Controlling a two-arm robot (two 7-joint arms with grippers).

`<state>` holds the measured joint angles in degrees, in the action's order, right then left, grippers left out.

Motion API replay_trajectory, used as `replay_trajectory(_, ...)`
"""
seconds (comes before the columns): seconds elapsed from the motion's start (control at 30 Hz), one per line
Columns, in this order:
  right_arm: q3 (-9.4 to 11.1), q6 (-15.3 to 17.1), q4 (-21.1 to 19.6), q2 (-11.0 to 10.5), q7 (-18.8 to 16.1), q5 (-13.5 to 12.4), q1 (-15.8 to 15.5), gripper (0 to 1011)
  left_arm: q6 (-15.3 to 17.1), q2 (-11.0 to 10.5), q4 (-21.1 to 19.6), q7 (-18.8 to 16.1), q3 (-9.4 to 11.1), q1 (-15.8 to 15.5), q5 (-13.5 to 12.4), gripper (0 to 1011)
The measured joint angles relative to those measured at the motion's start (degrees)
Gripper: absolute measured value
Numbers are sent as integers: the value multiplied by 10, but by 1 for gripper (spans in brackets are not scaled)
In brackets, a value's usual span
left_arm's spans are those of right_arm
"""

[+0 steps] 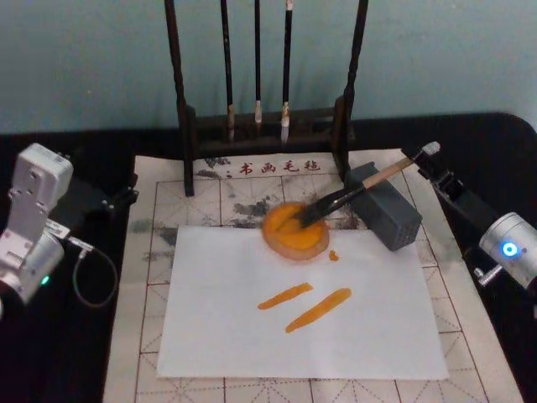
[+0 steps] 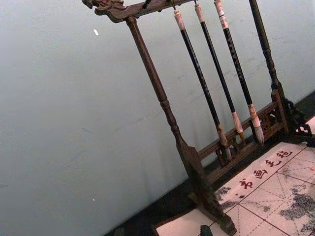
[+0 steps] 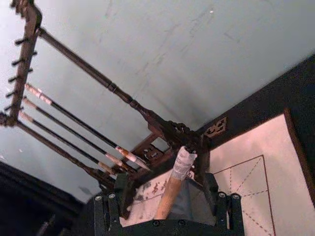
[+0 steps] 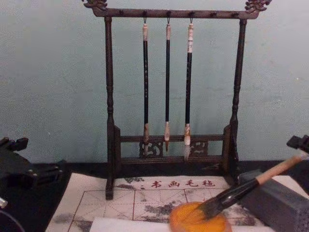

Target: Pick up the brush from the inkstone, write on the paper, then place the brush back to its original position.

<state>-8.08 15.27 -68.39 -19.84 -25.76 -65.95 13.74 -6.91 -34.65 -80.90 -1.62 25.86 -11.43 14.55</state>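
Dark wood rack (image 4: 110,96) w/ 3 thin brushes (image 4: 167,82) hanging, behind grid mat (image 1: 151,277); grey block (image 1: 390,214) on mat

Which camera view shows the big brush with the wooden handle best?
The head view: the brush lies whole, bristles in the orange inkstone, handle end at the right claw. The chest view gives its side; the right wrist view, its handle end.

The white-and-grey left arm (image 1: 29,227) sits parked at the left edge of the bench, bent upright at the wrist. Its black left pincer (image 1: 113,200) points toward the far right. The right arm (image 1: 503,248), grey with a lit blue ring, reaches in from the right and slants toward the far left. Its black right pincer (image 1: 426,156) is held at the far right, with its fingers (image 3: 110,209) spread wide apart.
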Motion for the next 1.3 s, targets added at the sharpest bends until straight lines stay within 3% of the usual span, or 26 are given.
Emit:
replay_trajectory(0.23, 7, 9, 18, 13, 3, -40, 5, 1002, 0, 0, 0, 0, 0, 0, 0, 1001)
replay_trajectory(1.3, -21, 9, 56, 15, 4, -105, 32, 1002, 0, 0, 0, 0, 0, 0, 0, 1001)
